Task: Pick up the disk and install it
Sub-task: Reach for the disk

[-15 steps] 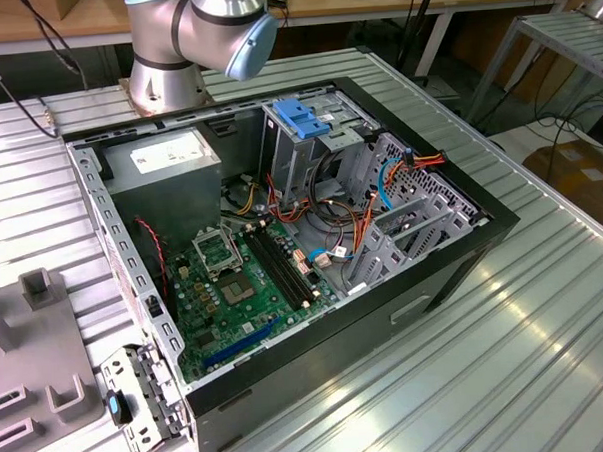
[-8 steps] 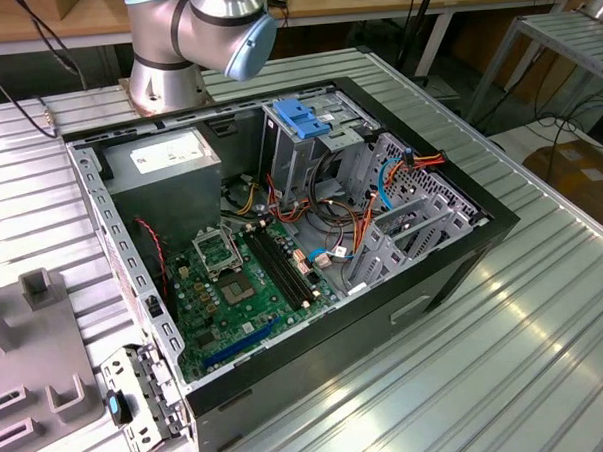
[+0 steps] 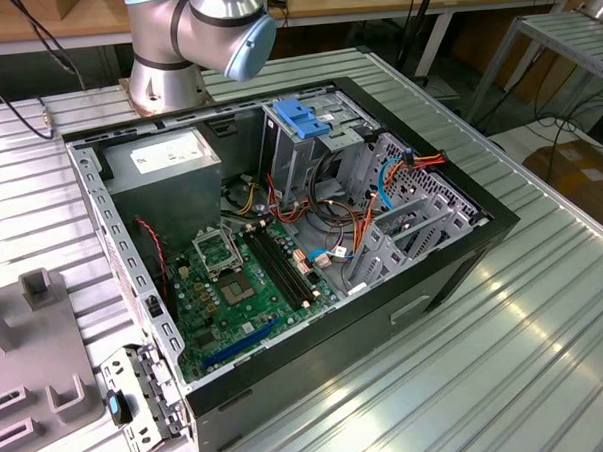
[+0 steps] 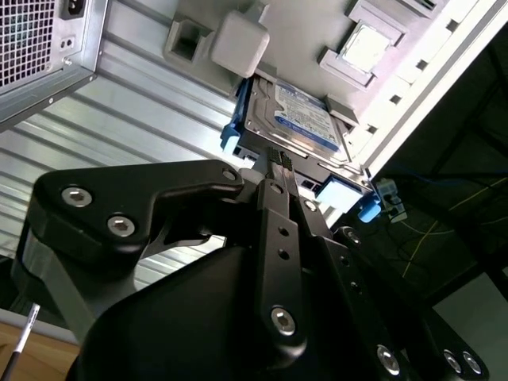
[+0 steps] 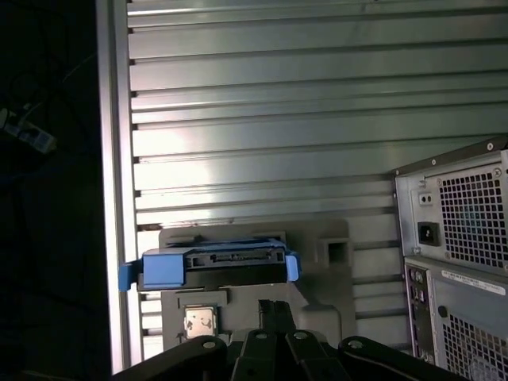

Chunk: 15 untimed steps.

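silver arm (image 3: 168, 42), pale blue cap (image 3: 254, 46), black screw-studded claw (image 4: 278, 161).

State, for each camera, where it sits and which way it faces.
Exterior view: off the arm, looking down into the open computer case on the slatted table; the arm shows at the top.
Second wrist view: on the arm, looking past the gripper at the disk, its labelled face showing.
First wrist view: on the arm, facing the disk edge-on over the gripper.
Shared: both wrist views show disk and gripper.
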Tool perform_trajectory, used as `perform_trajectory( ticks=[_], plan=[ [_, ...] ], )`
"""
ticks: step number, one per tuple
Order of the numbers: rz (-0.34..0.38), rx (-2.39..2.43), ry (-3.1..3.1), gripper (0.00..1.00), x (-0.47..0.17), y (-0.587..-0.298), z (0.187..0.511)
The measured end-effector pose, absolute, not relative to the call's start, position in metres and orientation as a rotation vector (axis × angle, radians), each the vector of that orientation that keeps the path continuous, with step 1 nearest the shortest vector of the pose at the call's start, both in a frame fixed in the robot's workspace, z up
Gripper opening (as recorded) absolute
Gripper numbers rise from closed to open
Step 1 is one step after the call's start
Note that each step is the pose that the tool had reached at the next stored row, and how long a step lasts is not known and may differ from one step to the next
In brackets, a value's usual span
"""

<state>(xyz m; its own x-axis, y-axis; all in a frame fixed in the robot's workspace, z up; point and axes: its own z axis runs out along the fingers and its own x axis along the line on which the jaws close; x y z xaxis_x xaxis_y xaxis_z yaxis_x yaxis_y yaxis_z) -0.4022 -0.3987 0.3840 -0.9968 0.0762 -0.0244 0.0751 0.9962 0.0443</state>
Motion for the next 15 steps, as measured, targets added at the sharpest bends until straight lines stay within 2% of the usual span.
perform_trajectory(
  ticks=[15],
  plan=[
    [0.068,0.118,3.113,0.11,-0.415,-0.399,0.383]
  ],
)
